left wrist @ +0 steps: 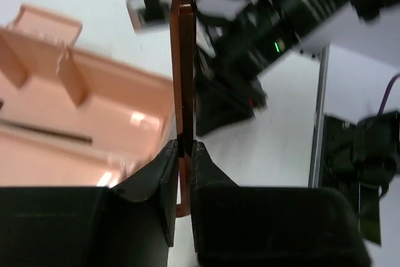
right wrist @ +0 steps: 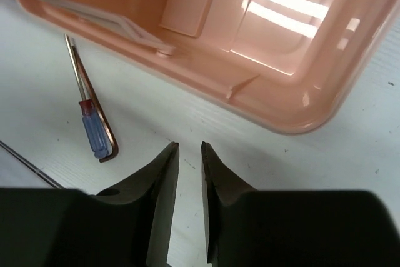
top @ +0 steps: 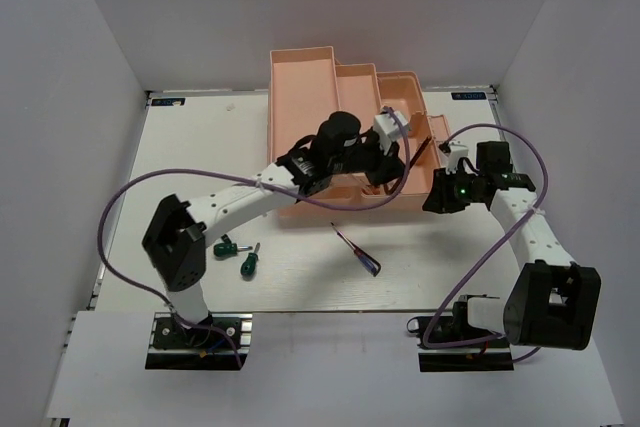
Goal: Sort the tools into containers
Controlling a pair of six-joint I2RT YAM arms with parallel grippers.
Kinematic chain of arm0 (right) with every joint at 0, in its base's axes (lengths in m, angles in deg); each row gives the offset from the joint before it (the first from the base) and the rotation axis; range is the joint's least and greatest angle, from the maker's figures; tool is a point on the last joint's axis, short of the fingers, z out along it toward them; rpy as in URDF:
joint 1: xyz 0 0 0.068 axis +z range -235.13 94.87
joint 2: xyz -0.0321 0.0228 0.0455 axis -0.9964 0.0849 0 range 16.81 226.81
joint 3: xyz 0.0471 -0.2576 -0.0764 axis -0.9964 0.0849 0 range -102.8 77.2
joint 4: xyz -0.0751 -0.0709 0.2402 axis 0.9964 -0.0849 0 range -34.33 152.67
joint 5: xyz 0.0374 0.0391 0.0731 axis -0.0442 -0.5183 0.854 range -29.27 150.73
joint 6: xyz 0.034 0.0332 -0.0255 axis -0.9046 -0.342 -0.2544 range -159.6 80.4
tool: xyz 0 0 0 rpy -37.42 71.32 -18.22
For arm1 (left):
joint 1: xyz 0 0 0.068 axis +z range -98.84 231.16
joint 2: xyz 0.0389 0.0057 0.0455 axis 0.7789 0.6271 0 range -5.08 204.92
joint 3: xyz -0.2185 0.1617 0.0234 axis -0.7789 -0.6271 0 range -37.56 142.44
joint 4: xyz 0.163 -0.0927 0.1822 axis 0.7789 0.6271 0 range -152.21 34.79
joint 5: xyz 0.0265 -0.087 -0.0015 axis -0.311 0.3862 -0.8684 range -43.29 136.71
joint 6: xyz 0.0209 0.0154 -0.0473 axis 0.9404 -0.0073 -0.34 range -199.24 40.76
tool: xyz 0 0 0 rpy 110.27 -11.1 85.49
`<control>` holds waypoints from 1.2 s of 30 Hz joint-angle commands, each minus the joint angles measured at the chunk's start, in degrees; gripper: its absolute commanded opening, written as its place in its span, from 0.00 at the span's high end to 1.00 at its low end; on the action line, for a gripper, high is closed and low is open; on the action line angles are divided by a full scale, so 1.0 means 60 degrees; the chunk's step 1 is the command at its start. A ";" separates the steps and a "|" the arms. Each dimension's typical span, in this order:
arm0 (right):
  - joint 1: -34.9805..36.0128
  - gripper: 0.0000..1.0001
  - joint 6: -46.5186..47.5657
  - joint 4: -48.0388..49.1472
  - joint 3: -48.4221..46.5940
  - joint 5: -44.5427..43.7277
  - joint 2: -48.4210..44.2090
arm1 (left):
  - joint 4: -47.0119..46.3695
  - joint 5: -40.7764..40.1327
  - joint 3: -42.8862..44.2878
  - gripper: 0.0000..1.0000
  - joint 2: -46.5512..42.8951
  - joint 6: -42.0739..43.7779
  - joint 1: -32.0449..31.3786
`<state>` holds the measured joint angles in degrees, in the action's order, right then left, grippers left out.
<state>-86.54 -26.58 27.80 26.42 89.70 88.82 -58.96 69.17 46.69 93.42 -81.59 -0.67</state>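
Mid-drop: my left end effector [left wrist: 184, 148] is clamped on a hex key [left wrist: 182, 60] by the pink toolbox [left wrist: 112, 104], next I gotta line it up over a compartment and let go. And my right end effector [right wrist: 187, 151] is barely apart, empty, near the blue screwdriver [right wrist: 94, 130] on the surface

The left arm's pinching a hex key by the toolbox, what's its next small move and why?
Probably nudge the left gripper sideways over the toolbox before opening. It is shut on the hex key, which in the wrist view lines up with the box's edge, not clearly inside.
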 commanded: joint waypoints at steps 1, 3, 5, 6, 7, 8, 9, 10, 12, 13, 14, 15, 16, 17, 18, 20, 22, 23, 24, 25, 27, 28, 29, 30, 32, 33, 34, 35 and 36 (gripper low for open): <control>-0.0101 0.73 0.0467 -0.0238 0.0085 0.0563 -0.0560 | -0.1448 0.0912 0.1322 1.00 0.0834 -0.0852 0.0245; -0.0131 0.73 0.0497 -0.0252 0.0275 0.0518 -0.0735 | -0.1712 0.1207 0.2128 1.00 0.1321 -0.1379 0.0347; -0.0189 0.73 0.0526 -0.0238 0.0334 0.0503 -0.0780 | -0.1930 0.1427 0.2684 1.00 0.1905 -0.1818 0.0348; -0.0219 0.73 0.0541 -0.0267 0.0363 0.0503 -0.0839 | -0.2063 0.1428 0.2789 1.00 0.2054 -0.1994 0.0464; -0.0248 0.73 0.0555 -0.0296 0.0364 0.0503 -0.0825 | -0.2224 0.1428 0.2790 1.00 0.2171 -0.2112 0.0567; -0.0277 0.73 0.0555 -0.0296 0.0364 0.0561 -0.0810 | -0.2632 0.1428 0.2877 1.00 0.2390 -0.2432 0.0568; -0.0292 0.73 0.0555 -0.0296 0.0393 0.0606 -0.0810 | -0.2795 0.1428 0.2878 1.00 0.2508 -0.2566 0.0684; -0.0307 0.73 0.0541 -0.0325 0.0349 0.0606 -0.0810 | -0.2797 0.1312 0.2994 1.00 0.2611 -0.2567 0.0801; -0.0351 0.71 0.0570 -0.0325 0.0363 0.0621 -0.0824 | -0.3088 0.0845 0.3097 1.00 0.2700 -0.2567 0.0802; -0.0365 0.67 0.0613 -0.0384 0.0349 0.0635 -0.0825 | -0.3090 0.0711 0.3097 1.00 0.2917 -0.2567 0.0918; -0.0409 0.63 0.0643 -0.0413 0.0363 0.0693 -0.0839 | -0.3177 0.0522 0.3097 1.00 0.3007 -0.2567 0.1021; -0.0410 0.52 0.0701 -0.0399 0.0364 0.0781 -0.0854 | -0.3265 0.0244 0.3097 1.00 0.3094 -0.2567 0.1022; -0.0439 0.46 0.0716 -0.0413 0.0393 0.0912 -0.0868 | -0.3266 0.0154 0.3097 1.00 0.3327 -0.2567 0.1123; -0.0439 0.41 0.0760 -0.0399 0.0349 0.0972 -0.0883 | -0.3266 0.0153 0.3257 1.00 0.3460 -0.2567 0.1226; -0.0424 0.36 0.0818 -0.0442 0.0363 0.1059 -0.0927 | -0.3077 0.0153 0.3404 1.00 0.3621 -0.2567 0.1227; -0.0424 0.36 0.0979 -0.0457 0.0378 0.1382 -0.0942 | -0.2754 0.0153 0.3974 0.82 0.4074 -0.2567 0.1328; -0.0410 0.34 0.1126 -0.0662 0.0393 0.1847 -0.0942 | -0.2650 0.0241 0.4210 0.47 0.4194 -0.2654 0.1329; -0.0410 0.34 0.1460 -0.0706 0.0393 0.2040 -0.0927 | -0.2650 0.0241 0.4327 0.39 0.4281 -0.2655 0.1416; -0.0410 0.34 0.1608 -0.0895 0.0393 0.2419 -0.0913 | -0.2650 0.0241 0.4328 0.35 0.4282 -0.2655 0.1417; -0.0395 0.36 0.1770 -0.1158 0.0349 0.2596 -0.0854 | -0.2563 0.0241 0.4560 0.31 0.4282 -0.2655 0.1417; -0.0351 0.39 0.2442 -0.1495 0.0349 0.3415 -0.0825 | -0.2329 0.0241 0.4766 0.26 0.4282 -0.2655 0.1417; -0.0307 0.39 0.2793 -0.1671 0.0363 0.3578 -0.0796 | -0.2154 0.0328 0.4985 0.24 0.4282 -0.2655 0.1417; -0.0293 0.41 0.2942 -0.1746 0.0407 0.3957 -0.0824 | -0.2065 0.0329 0.4987 0.24 0.4166 -0.2655 0.1417; -0.0249 0.41 0.3088 -0.1790 0.0465 0.3989 -0.0854 | -0.2064 0.0431 0.5089 0.24 0.4063 -0.2655 0.1417; 0.0014 0.43 0.3630 -0.1790 0.0713 0.3990 -0.1028 | -0.1948 0.0432 0.4857 0.24 0.3364 -0.2423 0.1417; 0.0146 0.45 0.3733 -0.1747 0.0788 0.3917 -0.1073 | -0.1802 0.0432 0.4638 0.26 0.2982 -0.2261 0.1258; 0.0481 0.45 0.3923 -0.1456 0.1035 0.3801 -0.1146 | -0.1641 0.0432 0.4055 0.28 0.2543 -0.2013 0.1256; 0.0847 0.45 0.3953 -0.1352 0.1153 0.3553 -0.1350 | -0.0973 0.0229 0.3731 0.29 0.2046 -0.1344 0.1111; 0.1285 0.45 0.3954 -0.1249 0.1488 0.3217 -0.1410 | -0.0676 0.0227 0.3307 0.37 0.1504 -0.1119 0.1110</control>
<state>-83.50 -7.19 19.82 32.51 109.04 82.57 -68.56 70.63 70.14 114.36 -94.36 7.39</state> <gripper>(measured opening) 0.556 0.660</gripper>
